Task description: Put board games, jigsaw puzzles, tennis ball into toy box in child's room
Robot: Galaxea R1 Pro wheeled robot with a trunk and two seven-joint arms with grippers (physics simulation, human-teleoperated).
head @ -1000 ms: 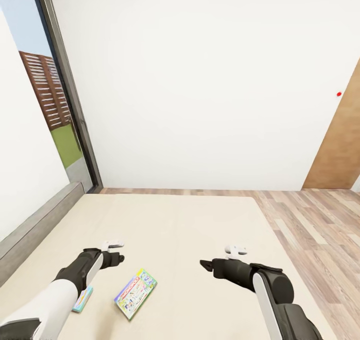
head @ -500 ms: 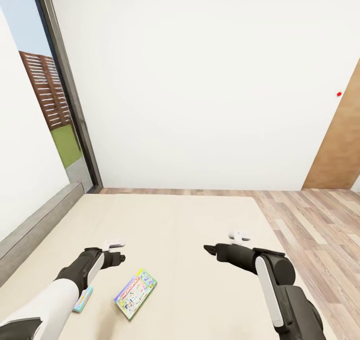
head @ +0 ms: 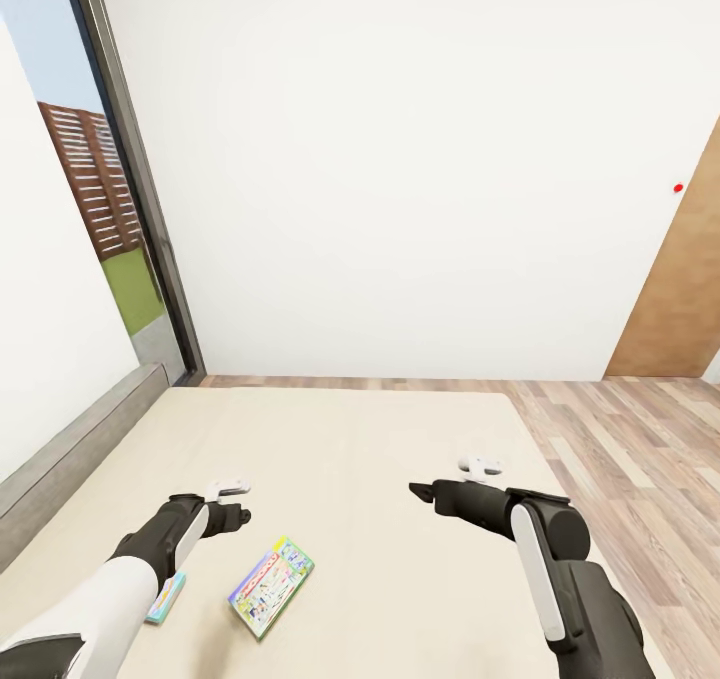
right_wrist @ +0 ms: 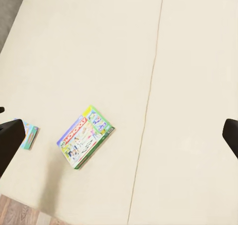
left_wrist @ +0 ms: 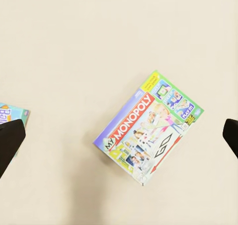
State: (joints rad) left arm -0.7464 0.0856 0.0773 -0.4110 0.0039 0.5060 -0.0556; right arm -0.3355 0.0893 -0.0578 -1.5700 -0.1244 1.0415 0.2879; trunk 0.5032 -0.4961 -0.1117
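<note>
On the beige mattress of the bed point(head: 380, 439), two of the board games are seen lying flat: a green-edged Monopoly box point(head: 271, 586) and, partly hidden under the left forearm, a narrower blue box point(head: 166, 596). Both are found toward the near left part of the mattress, well apart from the grey headboard point(head: 70, 459) that runs along the window side.

The left tool point(head: 232, 504) is held just beyond the Monopoly box and slightly to its left, so the box lies back toward the robot from it. In the left wrist view the box point(left_wrist: 149, 127) is framed between the two dark fingertips point(left_wrist: 10, 143), which stand wide apart with nothing between them. The right tool point(head: 430, 489) is held over bare mattress, well apart from both boxes; in its wrist view the Monopoly box point(right_wrist: 85, 135) and the blue box point(right_wrist: 29, 134) are seen far below, and its fingertips point(right_wrist: 231, 135) are likewise spread wide and empty.

The box's long axis is seen running diagonally, from near-left to far-right in the head view. The left arm is judged the nearer one, and a pickup would probably call for that tool to be drawn back over the box and turned so that the short width is spanned. The toy box and the worktop are not part of what these views take in.
</note>
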